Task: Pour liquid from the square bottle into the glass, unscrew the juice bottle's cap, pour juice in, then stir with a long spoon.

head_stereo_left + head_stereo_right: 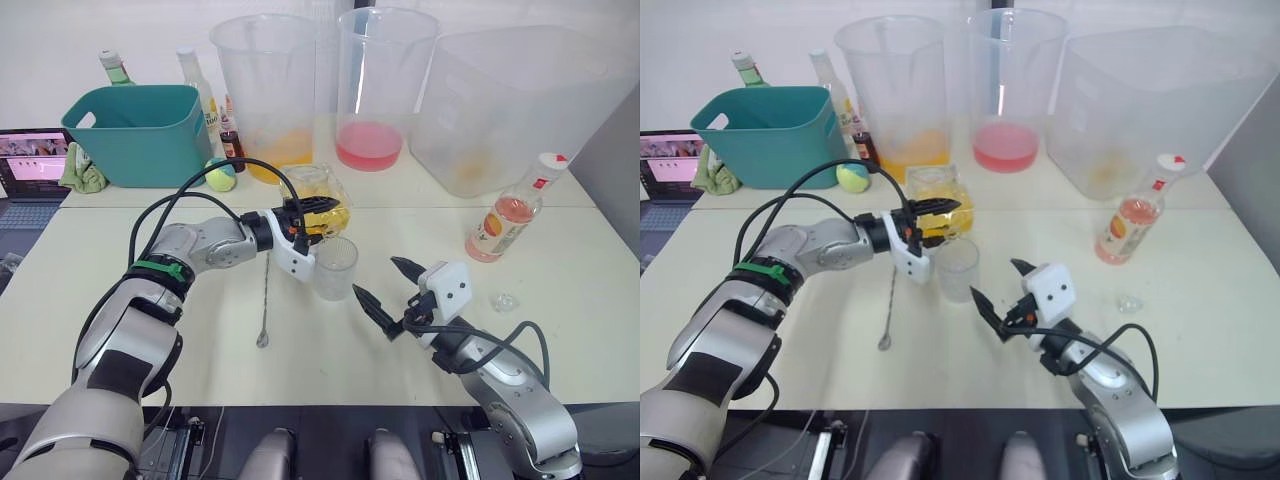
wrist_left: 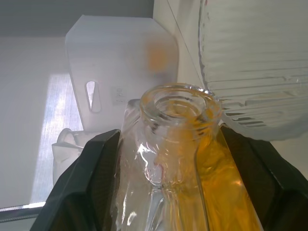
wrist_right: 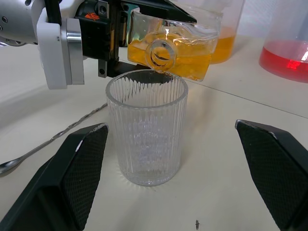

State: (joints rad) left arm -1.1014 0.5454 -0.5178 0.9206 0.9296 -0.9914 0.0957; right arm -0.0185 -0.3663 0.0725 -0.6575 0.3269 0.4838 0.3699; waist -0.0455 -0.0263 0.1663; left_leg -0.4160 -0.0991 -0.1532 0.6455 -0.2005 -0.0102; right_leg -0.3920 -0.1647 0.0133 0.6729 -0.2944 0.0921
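Right of the glass (image 3: pixel 146 130), the right end effector (image 1: pixel 385 295) waits with fingers spread; just behind the glass, the left end effector (image 1: pixel 305 218) clamps the square bottle (image 3: pixel 178 45), tipped mouth-first over its rim, glass apparently empty: tilt further

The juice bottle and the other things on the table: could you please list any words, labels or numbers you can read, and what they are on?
No text can be read.
Juice bottle: orange-and-white label, print too small to read.
Juice bottle's cap: a red mark, no legible letters.
Bottles behind the teal bin: labels too small.
Laptop screen: content blurred.
Left gripper: an orange tag, illegible.
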